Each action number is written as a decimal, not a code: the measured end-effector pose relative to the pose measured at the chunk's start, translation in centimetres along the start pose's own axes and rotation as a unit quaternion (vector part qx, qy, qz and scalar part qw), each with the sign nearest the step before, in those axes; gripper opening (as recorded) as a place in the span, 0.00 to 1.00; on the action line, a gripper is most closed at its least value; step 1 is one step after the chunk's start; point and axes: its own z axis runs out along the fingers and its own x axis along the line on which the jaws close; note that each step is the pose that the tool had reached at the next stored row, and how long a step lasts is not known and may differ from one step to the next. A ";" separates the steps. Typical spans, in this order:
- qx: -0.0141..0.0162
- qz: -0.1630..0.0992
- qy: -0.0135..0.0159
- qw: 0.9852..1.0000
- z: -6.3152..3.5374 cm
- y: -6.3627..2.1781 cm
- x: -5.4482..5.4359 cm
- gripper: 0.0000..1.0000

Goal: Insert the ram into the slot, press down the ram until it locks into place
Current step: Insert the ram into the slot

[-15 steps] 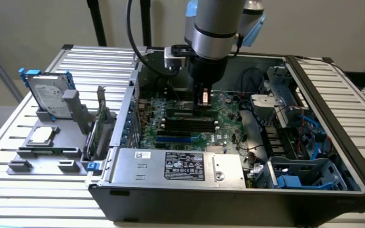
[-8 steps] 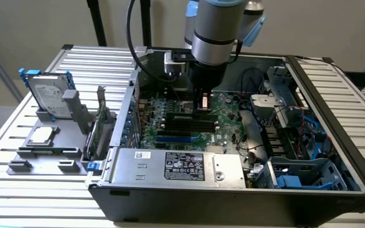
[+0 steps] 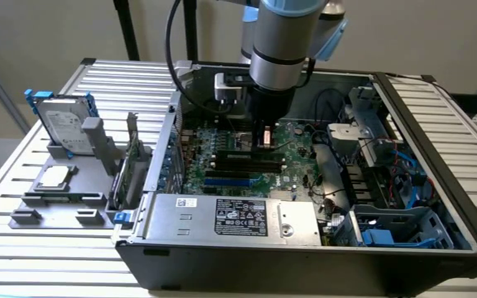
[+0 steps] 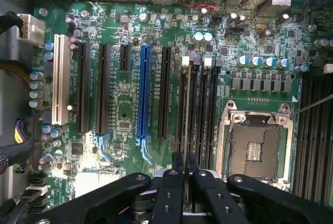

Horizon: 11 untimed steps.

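Exterior view: an open black metal case (image 3: 437, 186) lies on a slatted table (image 3: 48, 248). It holds a green motherboard (image 3: 222, 139), a silver labelled power supply (image 3: 238, 217) at its near edge and a blue-trimmed drive cage (image 3: 396, 230) at the exterior view's right. At the exterior view's left, a grey moulded tray (image 3: 56, 208) carries an upright hard drive (image 3: 63, 124), a flat square chip (image 3: 54, 177) and a card (image 3: 131, 158) standing on edge. The arm drops straight down from the far side, with the gripper (image 3: 263, 141) vertical over the board. In the wrist view the gripper (image 4: 184, 157) is narrow, its black fingers (image 4: 178, 162) pinching the thin ram (image 4: 187, 109), which stands edge-on in a long black slot (image 4: 190, 104) beside the square socket (image 4: 255, 146).
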 end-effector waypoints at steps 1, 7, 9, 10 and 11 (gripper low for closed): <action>0.000 0.000 0.000 1.000 0.07 0.00 0.0 0.13; 0.001 0.000 0.000 1.000 0.34 0.04 0.0 0.13; 0.001 0.000 0.000 1.000 0.35 0.04 0.0 0.13; 0.001 0.000 0.000 1.000 0.37 0.04 0.0 0.13; 0.001 0.000 0.000 1.000 0.39 0.04 0.0 0.13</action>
